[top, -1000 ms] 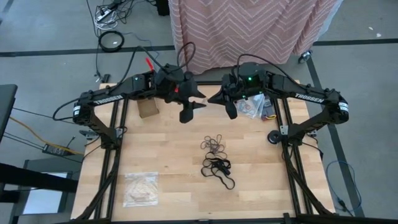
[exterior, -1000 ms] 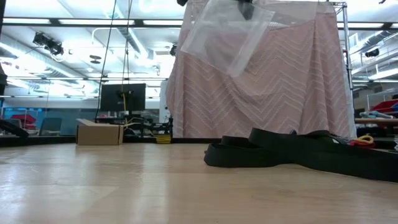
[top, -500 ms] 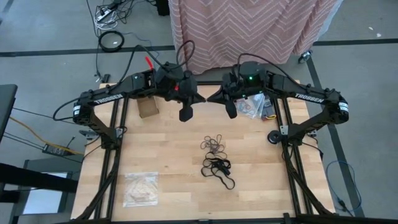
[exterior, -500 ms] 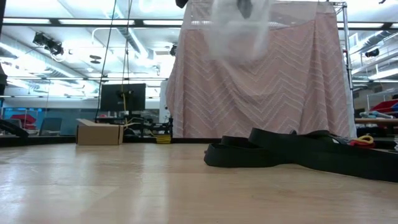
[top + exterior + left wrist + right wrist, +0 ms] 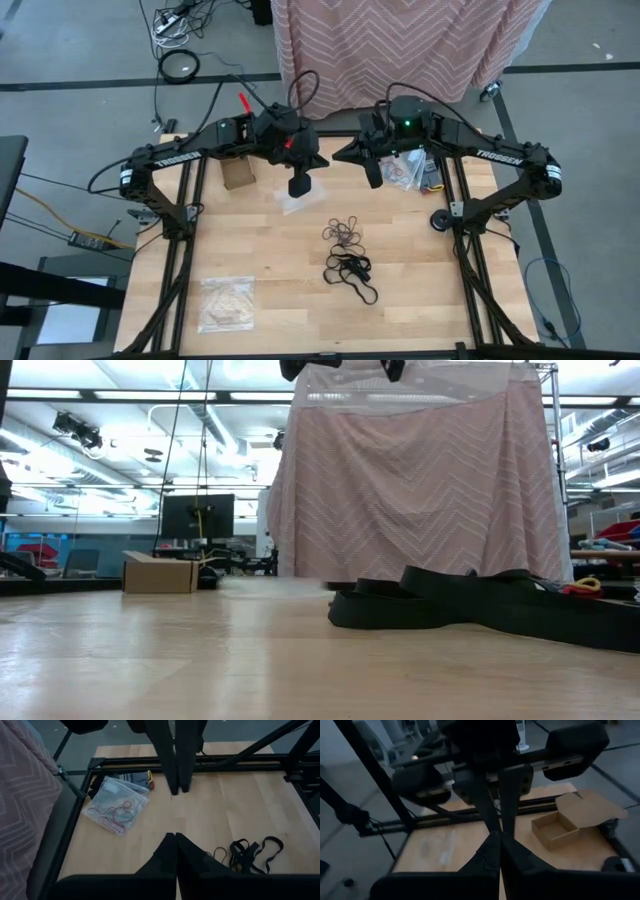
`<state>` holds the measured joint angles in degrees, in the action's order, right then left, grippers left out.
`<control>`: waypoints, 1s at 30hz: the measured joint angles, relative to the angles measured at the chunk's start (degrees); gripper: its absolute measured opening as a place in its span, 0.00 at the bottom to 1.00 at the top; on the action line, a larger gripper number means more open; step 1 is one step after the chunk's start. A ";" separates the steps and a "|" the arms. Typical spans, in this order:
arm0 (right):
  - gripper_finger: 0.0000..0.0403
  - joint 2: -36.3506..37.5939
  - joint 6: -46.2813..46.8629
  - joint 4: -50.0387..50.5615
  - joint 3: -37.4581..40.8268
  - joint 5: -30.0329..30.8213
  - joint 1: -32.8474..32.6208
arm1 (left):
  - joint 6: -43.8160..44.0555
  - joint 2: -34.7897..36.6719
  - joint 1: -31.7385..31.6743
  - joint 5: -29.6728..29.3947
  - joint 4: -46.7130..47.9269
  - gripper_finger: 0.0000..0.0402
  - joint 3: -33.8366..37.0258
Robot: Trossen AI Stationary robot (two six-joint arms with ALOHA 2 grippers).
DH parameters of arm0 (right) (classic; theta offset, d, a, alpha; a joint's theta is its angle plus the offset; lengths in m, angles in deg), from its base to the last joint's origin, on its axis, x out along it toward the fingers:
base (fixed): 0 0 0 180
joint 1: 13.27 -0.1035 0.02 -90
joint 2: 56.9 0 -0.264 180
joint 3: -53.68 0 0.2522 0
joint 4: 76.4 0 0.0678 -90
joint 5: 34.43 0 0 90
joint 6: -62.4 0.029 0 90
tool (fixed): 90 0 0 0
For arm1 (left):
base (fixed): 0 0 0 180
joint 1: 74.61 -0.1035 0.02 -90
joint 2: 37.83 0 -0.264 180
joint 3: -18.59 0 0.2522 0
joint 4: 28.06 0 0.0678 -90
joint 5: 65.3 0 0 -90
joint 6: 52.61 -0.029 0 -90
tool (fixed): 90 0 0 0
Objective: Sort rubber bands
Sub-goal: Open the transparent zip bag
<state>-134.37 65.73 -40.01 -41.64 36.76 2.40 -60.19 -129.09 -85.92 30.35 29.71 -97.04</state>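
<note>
The loose rubber bands lie in the middle of the table: a cluster of small dark brown ones (image 5: pixel 347 233) and, nearer the front edge, a tangle of larger black ones (image 5: pixel 350 270) (image 5: pixel 252 854). My left gripper (image 5: pixel 298 186) (image 5: pixel 175 839) and my right gripper (image 5: pixel 373 177) (image 5: pixel 499 838) hang shut, high over the far half of the table. They face each other, with nothing between their fingers. An empty clear bag (image 5: pixel 300 204) (image 5: pixel 440 847) lies flat on the wood below my left gripper.
A clear bag holding red bands (image 5: pixel 117 806) lies at the far right, by the frame. Another bag with tan bands (image 5: pixel 226 303) lies at the near left. An open cardboard box (image 5: pixel 238 172) (image 5: pixel 570 820) stands at the far left. Bare wood lies left of the loose bands.
My left gripper has shut, staying high over the far half of the table. The empty clear bag, which hung up between the two grippers, has fallen and now lies flat on the table under my left gripper.
</note>
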 joint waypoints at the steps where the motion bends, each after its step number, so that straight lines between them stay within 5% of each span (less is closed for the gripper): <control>1: 0.00 -0.06 -0.48 1.74 0.00 0.17 0.21 | -0.01 0.00 0.00 0.00 0.54 0.00 0.00; 6: 0.01 -0.20 -0.40 9.93 0.02 0.78 1.02 | -0.06 -0.28 0.00 0.00 5.79 0.00 0.51; 10: 0.01 -0.22 -0.38 12.07 0.25 0.97 1.69 | -0.99 -0.42 0.04 -0.02 7.30 0.00 7.47; 16: 0.04 -0.20 1.99 4.20 7.85 -1.95 3.38 | -1.55 -0.52 -0.10 -4.15 -10.34 0.02 25.73; 20: 0.13 -0.24 6.24 -4.83 15.93 -6.72 4.34 | -6.86 -1.37 -1.33 -7.16 -21.28 0.08 33.94; 30: 0.42 -0.26 7.08 -11.30 25.20 -5.19 5.80 | -10.15 -12.16 -4.63 -7.31 -22.16 0.31 37.42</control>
<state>-134.64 72.81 -51.31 -16.44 31.56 8.20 -70.34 -141.25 -90.55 23.04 7.55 -59.62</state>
